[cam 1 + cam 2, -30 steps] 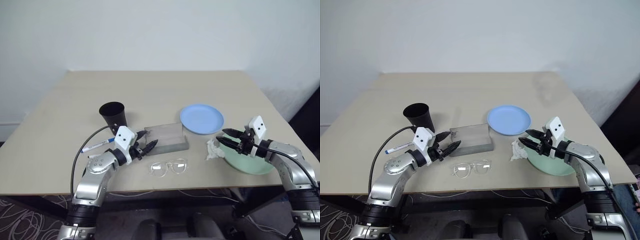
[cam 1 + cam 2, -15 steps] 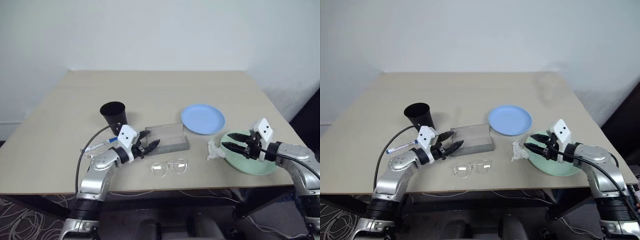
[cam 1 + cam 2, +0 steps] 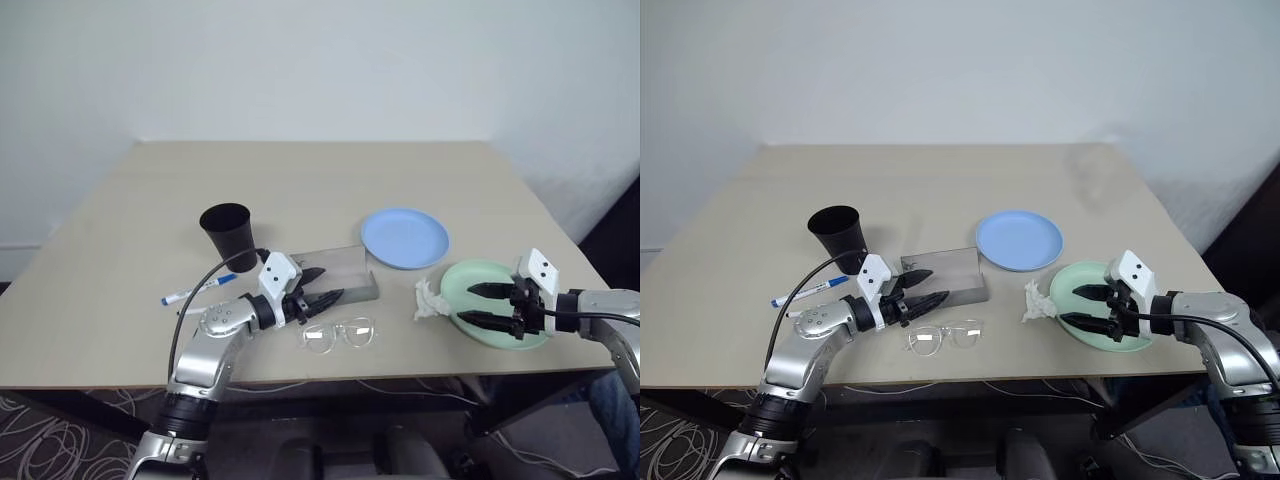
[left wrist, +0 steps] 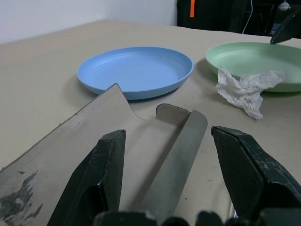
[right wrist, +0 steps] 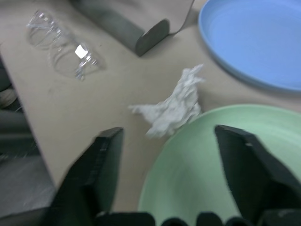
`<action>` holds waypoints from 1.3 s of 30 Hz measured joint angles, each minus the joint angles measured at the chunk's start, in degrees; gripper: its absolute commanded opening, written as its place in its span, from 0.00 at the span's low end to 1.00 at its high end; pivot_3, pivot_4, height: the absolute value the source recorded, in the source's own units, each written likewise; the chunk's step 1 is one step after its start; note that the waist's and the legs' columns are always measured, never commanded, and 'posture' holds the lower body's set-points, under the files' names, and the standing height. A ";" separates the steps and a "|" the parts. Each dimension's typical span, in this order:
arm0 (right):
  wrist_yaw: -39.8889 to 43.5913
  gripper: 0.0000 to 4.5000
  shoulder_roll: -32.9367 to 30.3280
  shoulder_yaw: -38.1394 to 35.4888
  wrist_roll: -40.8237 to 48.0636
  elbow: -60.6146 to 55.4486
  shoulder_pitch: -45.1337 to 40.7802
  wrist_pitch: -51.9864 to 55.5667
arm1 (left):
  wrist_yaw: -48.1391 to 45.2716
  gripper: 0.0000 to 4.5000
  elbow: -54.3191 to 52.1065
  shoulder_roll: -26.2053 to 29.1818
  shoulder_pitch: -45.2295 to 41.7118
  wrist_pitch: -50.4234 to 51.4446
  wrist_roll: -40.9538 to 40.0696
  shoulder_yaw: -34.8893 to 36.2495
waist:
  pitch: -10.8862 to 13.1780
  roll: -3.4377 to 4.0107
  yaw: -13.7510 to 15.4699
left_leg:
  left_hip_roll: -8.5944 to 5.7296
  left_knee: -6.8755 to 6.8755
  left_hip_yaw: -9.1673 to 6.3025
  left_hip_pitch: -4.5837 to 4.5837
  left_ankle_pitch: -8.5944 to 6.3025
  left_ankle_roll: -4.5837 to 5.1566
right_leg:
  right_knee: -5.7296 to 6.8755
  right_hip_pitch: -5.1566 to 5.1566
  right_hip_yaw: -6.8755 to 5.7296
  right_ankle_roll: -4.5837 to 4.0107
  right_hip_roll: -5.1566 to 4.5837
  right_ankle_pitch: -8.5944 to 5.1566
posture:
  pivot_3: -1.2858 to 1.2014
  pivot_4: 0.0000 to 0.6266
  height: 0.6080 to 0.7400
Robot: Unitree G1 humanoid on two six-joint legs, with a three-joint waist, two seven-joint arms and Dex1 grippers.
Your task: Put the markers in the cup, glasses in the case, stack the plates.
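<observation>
Since a second ago the right end effector (image 3: pixel 1090 306) had pulled back toward the bench's near right edge, and its fingers had spread; it sat over the green plate (image 3: pixel 1095 285) with fingers apart, nothing between them. Meanwhile the left end effector (image 3: pixel 923 287) had slid right along the case's front side, fingers apart too, gripping nothing, its tips just beside the case and close to the glasses.

On the bench (image 3: pixel 300 180), largest first: the green plate lay at the near right, empty, and the blue plate (image 3: pixel 404 238) rested flat just behind it toward the middle. The two were close but not stacked, with a bare strip of bench between their rims.

Next, the case (image 3: pixel 340 272) lay at centre, left of the blue plate, with nothing inside that I could see. The black cup (image 3: pixel 228 233) stood upright to its left, well apart from the plates.

A crumpled tissue (image 3: pixel 429 298) sat at the green plate's left rim. The glasses (image 3: pixel 338 334) lay on the bench just in front of the case, outside it. One marker (image 3: pixel 198 290), blue-capped, lay on the bench front-left of the cup, not in it.
</observation>
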 measured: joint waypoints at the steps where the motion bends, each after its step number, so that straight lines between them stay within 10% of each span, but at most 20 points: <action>1: 0.02 0.99 -0.09 0.04 -0.35 0.00 0.23 -0.16 | 0.00 0.68 -0.07 -0.04 0.00 0.00 0.00 -0.09 | 0.00 0.00 0.00 | 0.00 0.00 0.00 0.01 0.00 0.00 | 0.00 0.00 0.00 0.00 0.00 0.00 | 0.52 0.00 0.86; 33: -10.16 0.99 0.70 7.14 -12.63 -1.21 2.20 0.01 | -7.13 0.68 -1.12 -3.07 -2.26 1.99 -2.63 -4.69 | 0.01 -0.03 -0.01 | -0.01 0.04 0.00 -0.01 -0.01 -0.02 | -0.01 0.00 0.02 0.00 0.00 0.00 | 0.52 0.00 0.86; 39: -11.12 0.64 0.70 7.75 -12.97 -2.30 1.07 1.64 | -7.48 0.68 -1.30 -3.11 -2.21 2.32 -2.64 -5.20 | 0.02 -0.04 0.02 | -0.01 0.04 -0.01 0.00 -0.01 -0.02 | 0.00 0.01 0.01 0.00 0.00 0.00 | 0.52 0.00 0.86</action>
